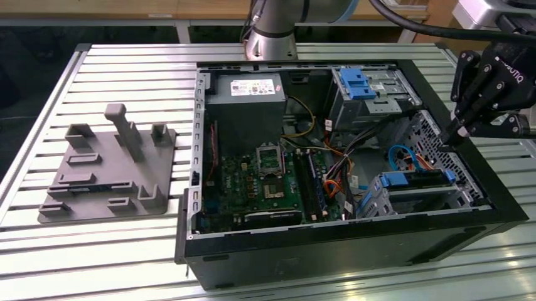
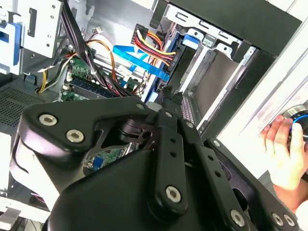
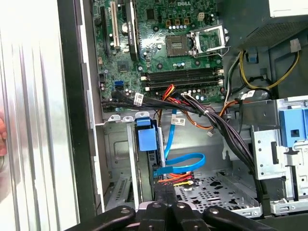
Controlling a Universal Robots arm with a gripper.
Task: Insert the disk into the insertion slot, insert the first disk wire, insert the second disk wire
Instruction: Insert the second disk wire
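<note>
The disk [image 1: 418,180], clipped in its blue carrier [image 3: 147,138], sits inside the insertion slot [image 1: 375,202], a silver perforated cage in the corner of the open computer case. A flat blue wire [image 3: 179,162] and a red, yellow and black wire bundle [image 3: 177,179] both run to the disk's end; I cannot tell whether either plug is seated. My black gripper [image 3: 166,189] is shut, its tips together up by the rim of the perforated case wall, with nothing visibly held. In the exterior view the gripper [image 1: 450,139] points down at the rim of the case wall, above the slot.
The motherboard [image 3: 168,53] fills part of the case floor, crossed by a black cable bundle [image 3: 211,120]. A taller bay with a blue latch [image 1: 360,84] stands further along the same wall. A grey fixture [image 1: 109,169] lies on the slatted table. A person's hand [image 2: 281,144] rests outside the case.
</note>
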